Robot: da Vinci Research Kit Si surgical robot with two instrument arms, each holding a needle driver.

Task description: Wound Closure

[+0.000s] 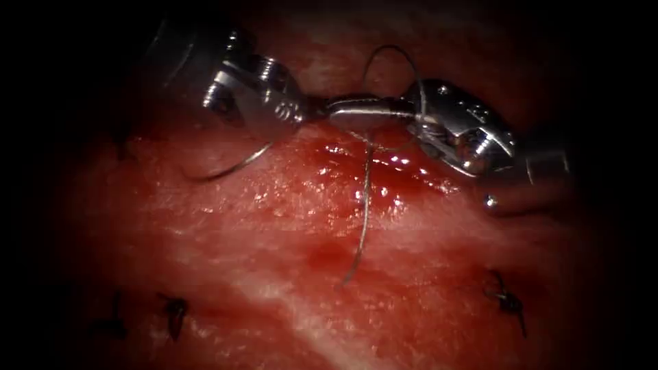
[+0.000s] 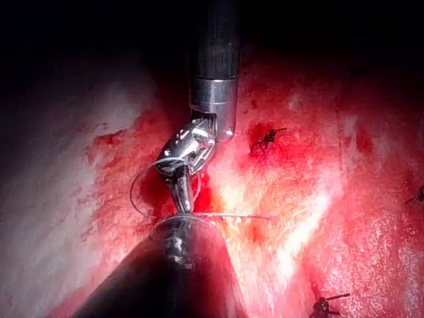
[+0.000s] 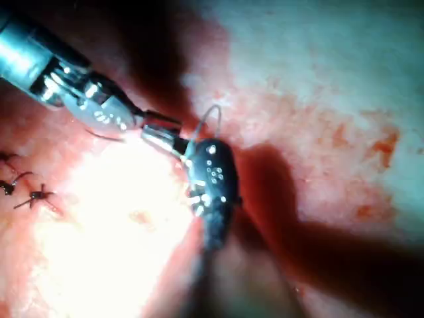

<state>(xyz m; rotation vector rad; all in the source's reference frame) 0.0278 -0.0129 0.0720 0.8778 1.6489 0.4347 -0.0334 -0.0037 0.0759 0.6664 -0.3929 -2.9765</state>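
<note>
Above the cut: right gripper (image 1: 356,113), jaws closed, tip meeting the left gripper (image 1: 317,108); whether it pinches thread (image 1: 365,199) cannot be told. Left gripper's jaw state cannot be told either. Needle (image 1: 229,168) curves down from under the left gripper, lying over tissue (image 1: 274,233) left of the cut. Thread loops over the right gripper and trails down across red fluid (image 1: 384,175). Knotted stitches (image 1: 506,300) sit lower on the tissue.

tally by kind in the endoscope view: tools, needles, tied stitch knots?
Tools: 2, left tool and right tool, tips meeting over the tissue
Needles: 1, needle by the left tool
Tied knots: 3, e.g. knot
Total: 6
</note>
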